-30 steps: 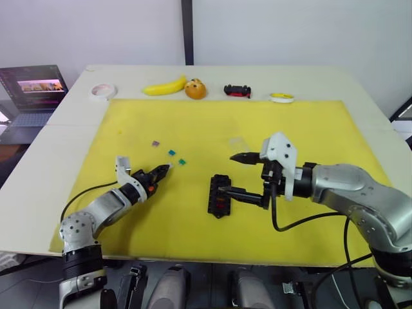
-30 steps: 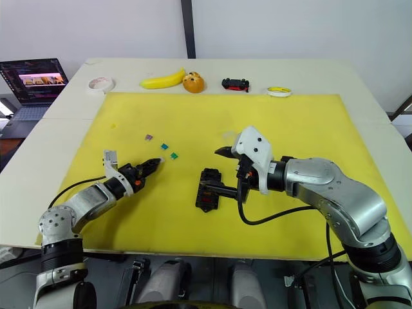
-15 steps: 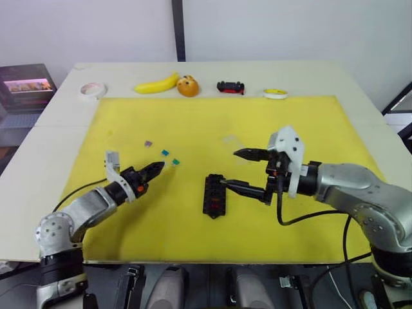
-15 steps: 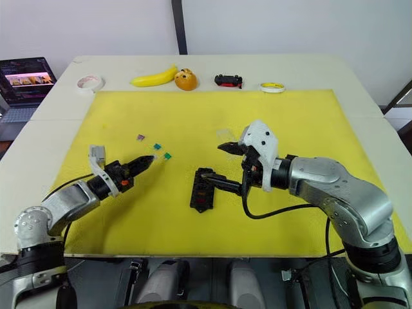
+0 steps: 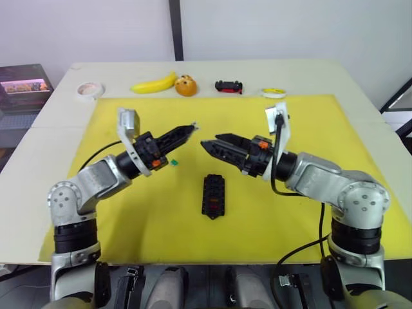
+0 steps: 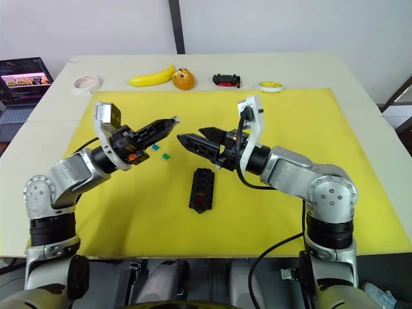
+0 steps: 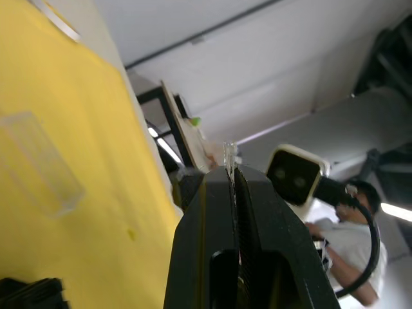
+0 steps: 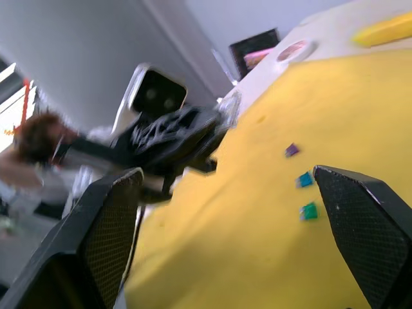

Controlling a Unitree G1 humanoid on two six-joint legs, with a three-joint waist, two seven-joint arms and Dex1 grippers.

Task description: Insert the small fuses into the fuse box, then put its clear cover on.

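Observation:
The black fuse box point(image 5: 213, 196) lies on the yellow mat point(image 5: 309, 122) near the middle, with no gripper touching it. My left gripper point(image 5: 190, 127) is raised above the mat, shut on a tiny pale small fuse point(image 7: 227, 153) that pokes out at its tips. My right gripper point(image 5: 210, 140) hangs open just to its right, pointing at it, a small gap away. Teal point(image 6: 155, 147) and green point(image 6: 165, 156) fuses lie on the mat below the left arm, and a purple one point(image 8: 291, 150) lies nearby. The clear cover point(image 7: 38, 164) rests flat on the mat.
Along the table's far edge stand a white tape roll point(image 5: 86, 90), a banana point(image 5: 154, 84), an orange fruit point(image 5: 186, 85), a black-and-red toy car point(image 5: 229, 86) and a yellow tape roll point(image 5: 273, 93). A laptop point(image 5: 26, 87) sits far left. A person point(image 7: 351, 219) is in the background.
Both arms rose off the mat. The left gripper moved up and right toward the centre; the right gripper left the fuse box and swung to face it. The camera shifted too.

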